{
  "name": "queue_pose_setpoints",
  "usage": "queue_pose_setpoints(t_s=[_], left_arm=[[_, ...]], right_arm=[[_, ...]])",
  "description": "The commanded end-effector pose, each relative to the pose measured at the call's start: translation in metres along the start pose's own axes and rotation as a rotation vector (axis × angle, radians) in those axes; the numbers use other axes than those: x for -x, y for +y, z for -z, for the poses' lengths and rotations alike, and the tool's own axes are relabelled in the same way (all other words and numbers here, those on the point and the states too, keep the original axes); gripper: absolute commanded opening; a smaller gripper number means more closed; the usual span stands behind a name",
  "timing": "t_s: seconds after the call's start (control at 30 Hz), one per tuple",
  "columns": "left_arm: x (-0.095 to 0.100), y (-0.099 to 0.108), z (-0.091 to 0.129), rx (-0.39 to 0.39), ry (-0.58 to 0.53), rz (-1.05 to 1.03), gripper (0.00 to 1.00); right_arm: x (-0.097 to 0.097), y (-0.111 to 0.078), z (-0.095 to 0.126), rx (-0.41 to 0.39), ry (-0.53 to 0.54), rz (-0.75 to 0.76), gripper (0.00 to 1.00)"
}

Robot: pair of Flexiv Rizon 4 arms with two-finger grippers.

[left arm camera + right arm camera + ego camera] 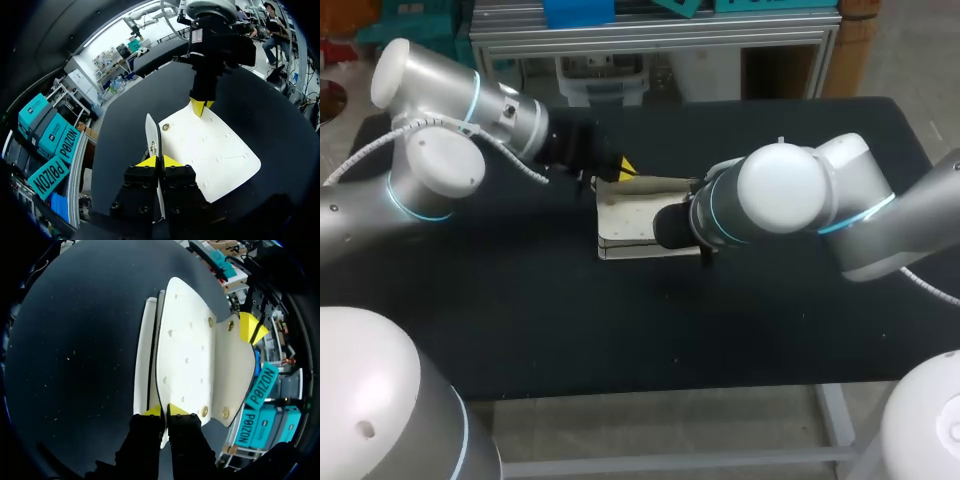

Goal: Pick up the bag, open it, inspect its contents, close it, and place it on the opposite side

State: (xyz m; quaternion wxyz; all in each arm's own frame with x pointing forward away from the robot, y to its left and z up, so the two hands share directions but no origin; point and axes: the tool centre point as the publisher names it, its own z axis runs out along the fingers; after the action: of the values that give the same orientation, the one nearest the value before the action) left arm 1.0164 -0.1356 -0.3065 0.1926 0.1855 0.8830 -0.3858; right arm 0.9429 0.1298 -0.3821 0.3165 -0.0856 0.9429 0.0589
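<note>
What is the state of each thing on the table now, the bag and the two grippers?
bag: lying on the table, its flap lifted open.
left gripper: fingers shut on the flap's edge.
right gripper: fingers shut on an edge of the bag.

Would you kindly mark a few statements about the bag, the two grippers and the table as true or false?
1. The bag is white. True.
2. The left gripper is open and away from the bag. False: it is shut on the edge of the flap.
3. The right gripper is shut on an edge of the bag. True.
4. The table has a white top. False: it is black.
5. Both grippers hold the bag side by side at one end. False: they grip it from opposite ends.
</note>
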Motion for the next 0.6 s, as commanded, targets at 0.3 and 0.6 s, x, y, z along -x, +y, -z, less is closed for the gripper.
queue_pose_setpoints(t_s=[0.3,0.6], left_arm=[[-0.005,0.004,-0.007,0.040,0.176,-0.008,0.16],[-0.023,0.005,-0.007,0.021,0.153,-0.021,0.53]], right_arm=[[-0.002,-0.001,-0.002,0.002,-0.007,-0.001,0.00],[-0.002,-0.001,-0.002,0.002,-0.007,-0.001,0.00]])
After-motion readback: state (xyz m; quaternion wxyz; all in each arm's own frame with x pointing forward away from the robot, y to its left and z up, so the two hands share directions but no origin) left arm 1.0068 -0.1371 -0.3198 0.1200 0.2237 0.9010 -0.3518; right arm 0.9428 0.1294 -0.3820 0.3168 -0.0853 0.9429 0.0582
